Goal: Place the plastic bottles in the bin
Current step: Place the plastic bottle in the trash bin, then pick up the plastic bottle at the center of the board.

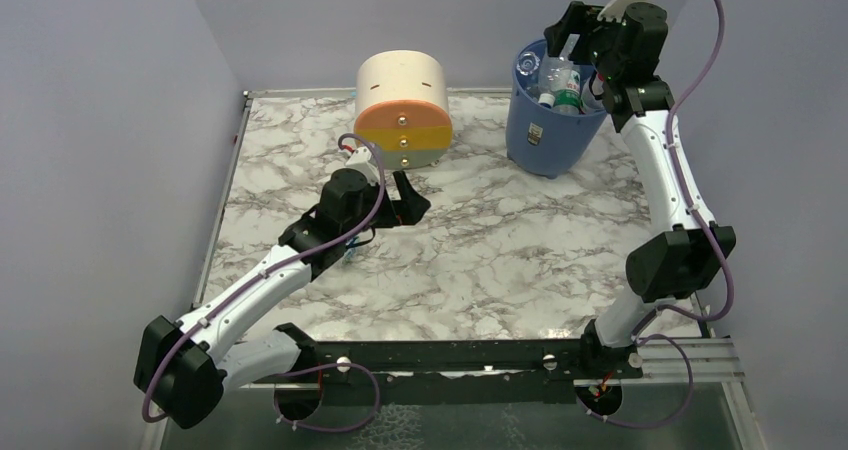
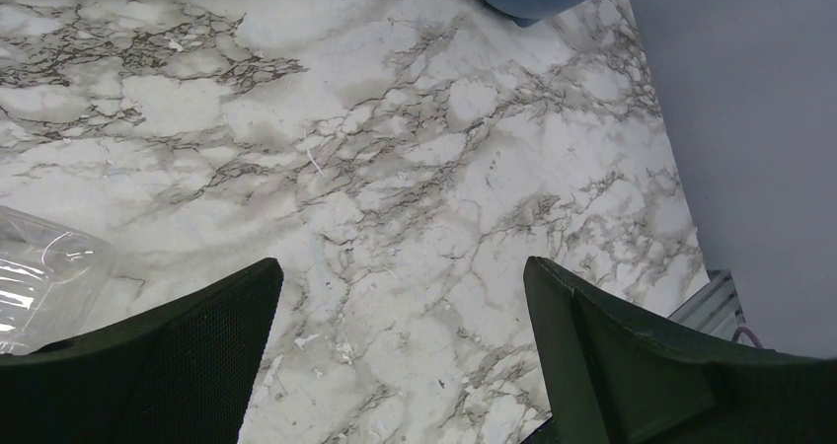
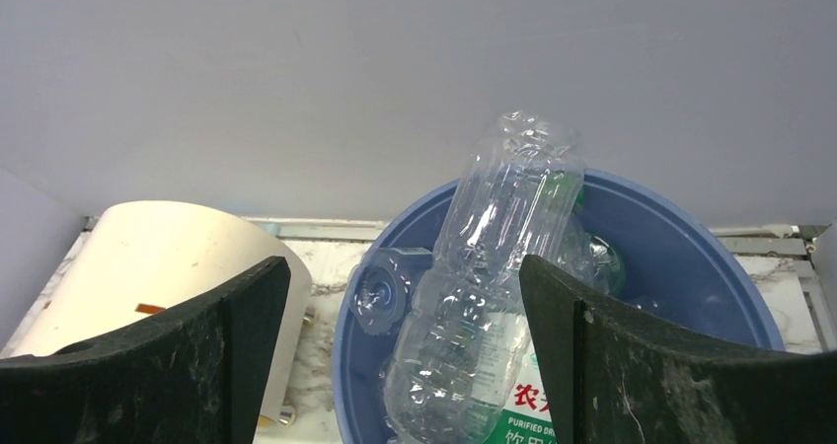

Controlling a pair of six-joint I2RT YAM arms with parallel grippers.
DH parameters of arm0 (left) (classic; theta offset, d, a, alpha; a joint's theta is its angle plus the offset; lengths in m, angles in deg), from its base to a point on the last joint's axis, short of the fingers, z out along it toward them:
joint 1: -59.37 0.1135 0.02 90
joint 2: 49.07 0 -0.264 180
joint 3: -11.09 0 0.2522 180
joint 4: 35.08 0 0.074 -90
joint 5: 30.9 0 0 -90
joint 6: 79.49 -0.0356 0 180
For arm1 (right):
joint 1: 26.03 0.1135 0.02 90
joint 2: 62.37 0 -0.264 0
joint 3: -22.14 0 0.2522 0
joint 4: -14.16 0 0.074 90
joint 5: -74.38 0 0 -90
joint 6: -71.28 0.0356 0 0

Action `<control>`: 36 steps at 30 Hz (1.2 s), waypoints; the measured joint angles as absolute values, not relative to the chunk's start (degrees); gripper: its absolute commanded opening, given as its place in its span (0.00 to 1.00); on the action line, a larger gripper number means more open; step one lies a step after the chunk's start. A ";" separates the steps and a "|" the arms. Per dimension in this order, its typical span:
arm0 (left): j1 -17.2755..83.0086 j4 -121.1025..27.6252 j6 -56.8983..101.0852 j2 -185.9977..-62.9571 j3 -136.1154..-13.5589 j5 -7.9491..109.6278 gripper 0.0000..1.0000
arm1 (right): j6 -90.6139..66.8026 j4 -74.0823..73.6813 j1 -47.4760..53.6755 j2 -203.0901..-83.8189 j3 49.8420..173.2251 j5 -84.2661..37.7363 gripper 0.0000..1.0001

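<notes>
- My right hand (image 3: 403, 266) is wide open with nothing in it, hanging just above the bin (image 3: 691, 266).
- Right under it a clear bottle (image 3: 494, 247) leans upright inside the bin, green-and-white label low down, other bottles (image 1: 527, 65) packed around it.
- The bin sits far right on the worktop (image 2: 444, 148), with the drawer unit (image 3: 158, 257) near its left.
- My left hand (image 2: 402, 262) is open and empty too, well above mid-worktop.
- A stray bottle (image 2: 39, 266) lies on the worktop just outside one of its fingers.
</notes>
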State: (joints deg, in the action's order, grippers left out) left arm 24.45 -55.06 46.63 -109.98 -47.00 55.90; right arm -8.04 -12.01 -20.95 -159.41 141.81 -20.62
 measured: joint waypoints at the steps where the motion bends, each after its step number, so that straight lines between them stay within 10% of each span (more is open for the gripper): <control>1: 24.52 -55.21 46.57 -109.87 -47.00 55.94 0.99 | -7.91 -12.21 -20.95 -159.34 141.81 -20.86 0.89; 36: 33.52 -79.41 40.14 -105.67 -51.59 67.75 0.99 | -1.55 -16.01 -10.17 -146.86 134.42 -39.09 0.92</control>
